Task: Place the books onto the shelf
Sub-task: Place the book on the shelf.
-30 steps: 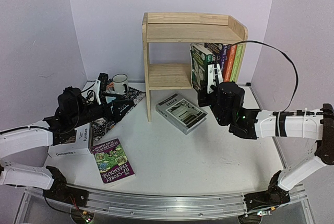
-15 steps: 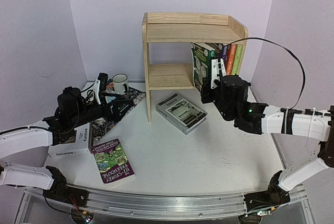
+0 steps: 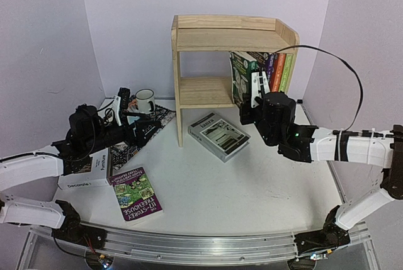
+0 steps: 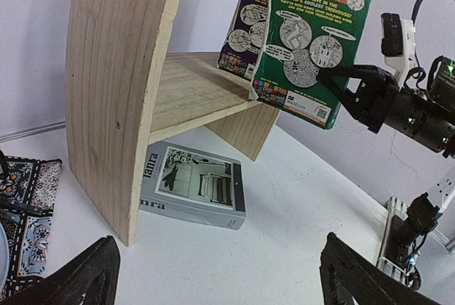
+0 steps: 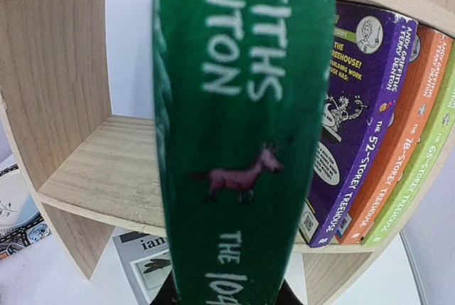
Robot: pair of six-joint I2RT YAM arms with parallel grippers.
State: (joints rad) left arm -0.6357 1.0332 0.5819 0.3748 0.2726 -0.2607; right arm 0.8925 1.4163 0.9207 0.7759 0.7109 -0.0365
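The black left gripper (image 3: 143,130) hangs, jaws spread wide, over the dark patterned placemat (image 3: 160,116). Rightward, the green cartoon-covered paperback (image 3: 240,76), pinched by the right gripper (image 3: 255,95), has risen to the pale pine shelf (image 3: 200,90)'s lower tier beside the purple paperback (image 5: 359,127). Seating it looks close.

1. White mug (image 3: 145,101), upright, far left on the white counter (image 3: 252,182).
2. Dark patterned placemat (image 3: 165,114), flat by the mug's near side.
3. Black part of the left gripper just left of the mug.
4. Pale lilac walls (image 3: 126,24) behind.
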